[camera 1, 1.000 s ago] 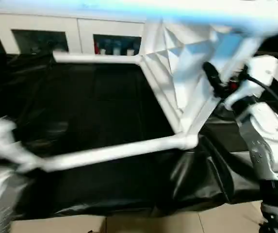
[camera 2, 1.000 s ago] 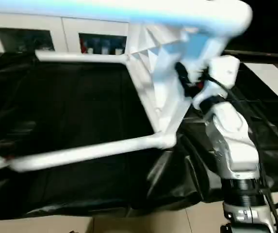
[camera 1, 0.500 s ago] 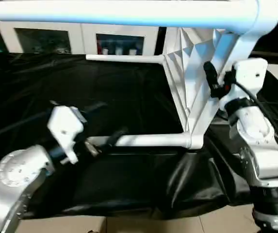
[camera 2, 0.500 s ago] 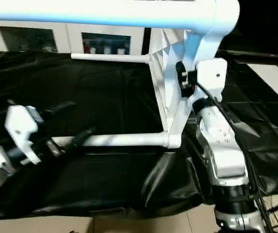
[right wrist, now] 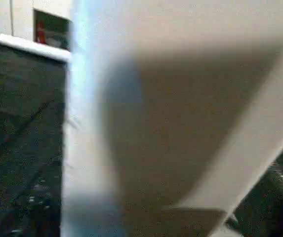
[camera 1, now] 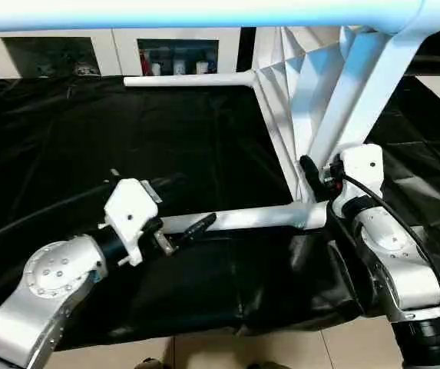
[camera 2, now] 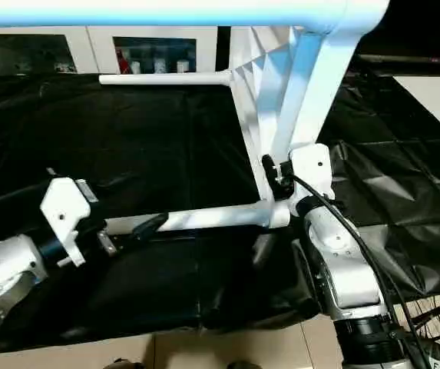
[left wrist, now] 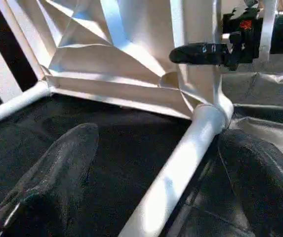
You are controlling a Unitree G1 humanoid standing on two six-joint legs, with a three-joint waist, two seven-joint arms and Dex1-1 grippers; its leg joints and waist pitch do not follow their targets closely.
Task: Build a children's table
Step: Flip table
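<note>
The children's table (camera 1: 281, 84), all white, stands on its side on a black sheet, its ribbed underside facing left. Three legs are plugged in and point left: one high across the picture (camera 1: 204, 11), one far and low (camera 1: 189, 79), one near and low (camera 1: 258, 217). My left gripper (camera 1: 187, 215) is open, one black finger on each side of the near leg (left wrist: 181, 163), apart from it. My right gripper (camera 1: 315, 173) is at the table top's near edge, just above the lower corner socket (camera 1: 315, 214). The right wrist view has white plastic very close.
A white cabinet with glass doors (camera 1: 173, 50) stands behind the work. The black sheet (camera 1: 89, 131) covers the whole surface and hangs over its front edge. Below that edge lies a tiled floor (camera 1: 204, 350).
My left arm has swung in from the lower left, and its gripper now straddles the near leg. My right gripper has slid down the table's edge towards the lower corner. The camera also shifted.
</note>
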